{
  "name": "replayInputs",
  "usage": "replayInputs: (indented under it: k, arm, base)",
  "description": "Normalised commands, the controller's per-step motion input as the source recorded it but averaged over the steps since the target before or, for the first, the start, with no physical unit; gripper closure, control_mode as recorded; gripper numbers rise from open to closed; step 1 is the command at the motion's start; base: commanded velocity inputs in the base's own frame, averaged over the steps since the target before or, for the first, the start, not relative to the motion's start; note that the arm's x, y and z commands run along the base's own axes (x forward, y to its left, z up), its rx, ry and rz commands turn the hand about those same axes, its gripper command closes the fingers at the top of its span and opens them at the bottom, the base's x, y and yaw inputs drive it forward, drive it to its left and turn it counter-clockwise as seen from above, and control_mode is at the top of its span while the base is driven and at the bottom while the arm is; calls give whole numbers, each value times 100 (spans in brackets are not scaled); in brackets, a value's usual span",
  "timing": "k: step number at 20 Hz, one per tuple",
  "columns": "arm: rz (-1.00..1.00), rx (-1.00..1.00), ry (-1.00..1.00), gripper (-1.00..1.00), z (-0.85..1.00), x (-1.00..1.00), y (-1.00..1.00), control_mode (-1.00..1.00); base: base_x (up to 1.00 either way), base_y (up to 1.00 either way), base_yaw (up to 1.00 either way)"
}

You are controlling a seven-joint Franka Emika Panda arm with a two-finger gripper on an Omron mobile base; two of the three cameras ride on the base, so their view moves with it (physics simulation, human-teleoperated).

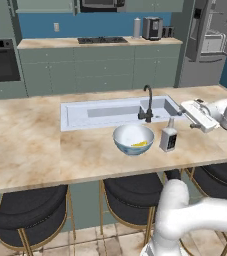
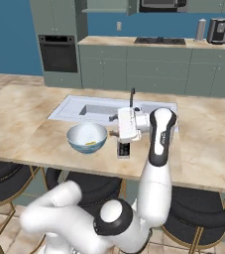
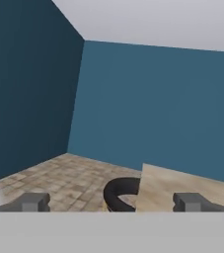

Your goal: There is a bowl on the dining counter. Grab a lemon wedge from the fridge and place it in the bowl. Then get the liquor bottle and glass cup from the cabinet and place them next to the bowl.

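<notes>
Bottle (image 1: pixel 168 138) stands upright just right of the bowl (image 1: pixel 133 138); my gripper (image 1: pixel 191 115), wide open and empty, hovers above, pointing sideways away from it.

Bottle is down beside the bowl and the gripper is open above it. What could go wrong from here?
1. The open gripper hangs close above the liquor bottle; a careless retreat might tip it.
2. The bottle stands right beside the bowl holding the lemon wedge, so a fall could knock the bowl.
3. The sink lies just behind; a toppled bottle might roll in.
</notes>
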Motion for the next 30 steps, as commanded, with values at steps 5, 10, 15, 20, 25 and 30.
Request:
replayInputs:
  k: [5, 10, 15, 20, 25, 30]
  arm:
    - [-10, 0, 0, -100, 12, -81, 77, -100]
    - [-25, 0, 4, -100, 33, -71, 63, -100]
    - [-36, 0, 16, -100, 49, -43, 47, -100]
    - [-42, 0, 24, -100, 38, -26, 51, -100]
    - [-44, 0, 29, -100, 29, -21, 53, -100]
    - [-43, 0, 34, -100, 18, -18, 39, -100]
  base:
    - [0, 0, 0]
    - [0, 0, 0]
    - [0, 0, 0]
    - [0, 0, 0]
    - [0, 0, 0]
    - [0, 0, 0]
